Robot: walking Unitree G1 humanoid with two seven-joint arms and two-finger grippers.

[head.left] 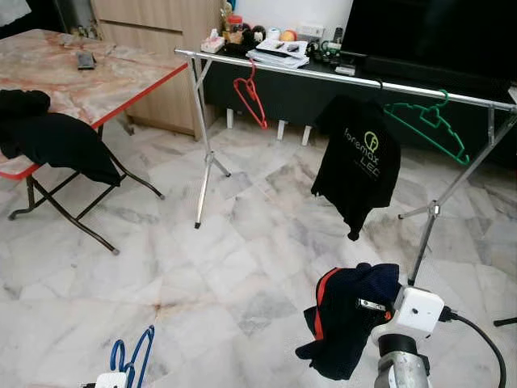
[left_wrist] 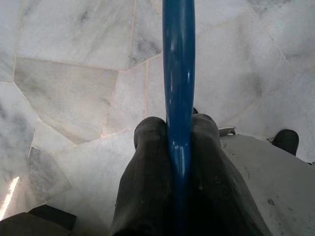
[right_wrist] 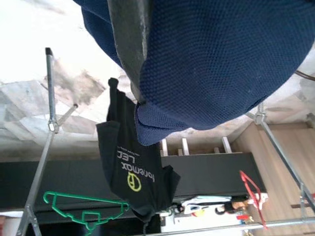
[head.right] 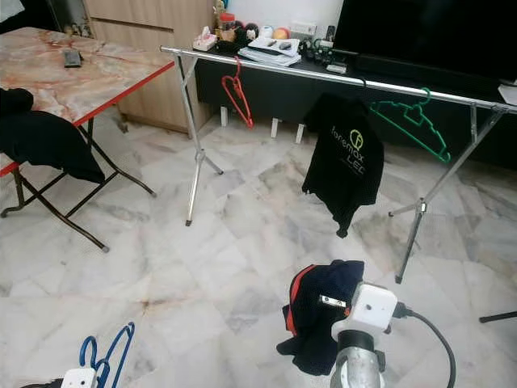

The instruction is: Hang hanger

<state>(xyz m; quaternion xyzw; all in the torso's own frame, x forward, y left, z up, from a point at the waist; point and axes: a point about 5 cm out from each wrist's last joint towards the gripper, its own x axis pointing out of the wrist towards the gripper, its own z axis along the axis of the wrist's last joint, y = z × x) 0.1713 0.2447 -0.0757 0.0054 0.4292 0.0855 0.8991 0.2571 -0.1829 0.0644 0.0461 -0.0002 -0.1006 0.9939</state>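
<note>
The left gripper (left_wrist: pixel 178 142) is clamped on the blue hanger (head.left: pixel 133 358), low and near left; the right gripper (right_wrist: pixel 135 69) grips a navy shirt (head.left: pixel 351 311). Hanging seems not yet done: the rail (head.left: pixel 323 71) stands far ahead, bearing a black shirt (head.left: pixel 359 158).

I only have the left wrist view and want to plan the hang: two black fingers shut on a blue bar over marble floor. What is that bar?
Observer: A blue hanger, held low by the left gripper on the robot's left.
Operator: Where is the rail?
Observer: A silver clothes rack stands ahead across the floor, with a red hanger, a black shirt and a green hanger on it.
Operator: Is the right arm free?
Observer: No, the right gripper holds a dark blue garment.
</note>
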